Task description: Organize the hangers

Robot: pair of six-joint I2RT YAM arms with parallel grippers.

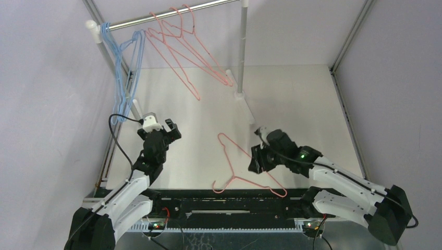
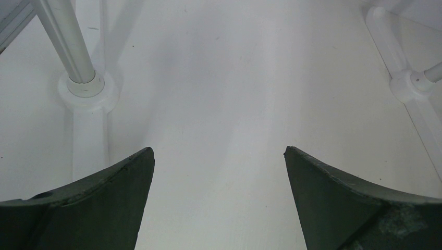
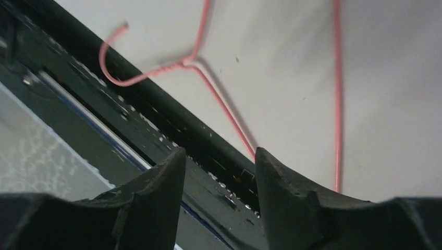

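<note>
One pink-red hanger [image 1: 232,177] lies flat on the white table near the front edge, its hook pointing at the front rail. It also shows in the right wrist view [image 3: 185,63]. My right gripper [image 1: 257,159] hovers over its right side; in the wrist view my right gripper [image 3: 219,153] is open with nothing between the fingers, and one wire arm runs behind the right finger [image 3: 292,198]. Several pink-red hangers [image 1: 174,65] hang mid-rail and light blue hangers [image 1: 122,83] at its left end. My left gripper [image 1: 169,127] is open and empty, as the left wrist view [image 2: 219,151] shows.
The silver rail [image 1: 172,14] spans the back on two posts, the right post [image 1: 243,47] standing mid-table. Post bases show in the left wrist view, one at the left [image 2: 83,86] and one at the right [image 2: 412,86]. A black rail [image 1: 224,203] runs along the front edge.
</note>
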